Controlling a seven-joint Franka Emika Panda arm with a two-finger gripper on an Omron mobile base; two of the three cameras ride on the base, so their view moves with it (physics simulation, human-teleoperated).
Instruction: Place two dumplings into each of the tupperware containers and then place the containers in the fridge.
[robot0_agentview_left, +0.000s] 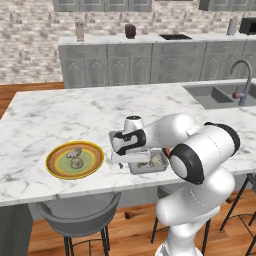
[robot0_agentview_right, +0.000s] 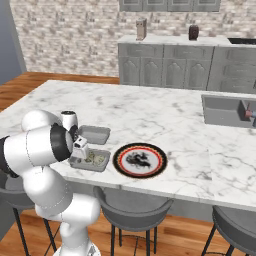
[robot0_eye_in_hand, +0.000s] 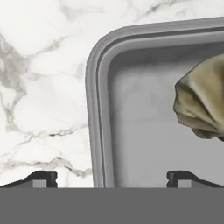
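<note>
Now tool (robot0_eye_in_hand: 112, 177) open over container (robot0_eye_in_hand: 98, 87), seemingly clear of dumpling (robot0_eye_in_hand: 202, 103).

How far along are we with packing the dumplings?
Near container holds dumplings, two as best I can tell. The open gripper hangs over its corner, straddling the rim, holding nothing. Two dumplings wait on the yellow plate; the far container looks empty. Left: fill it, then take both containers to the fridge.
</note>
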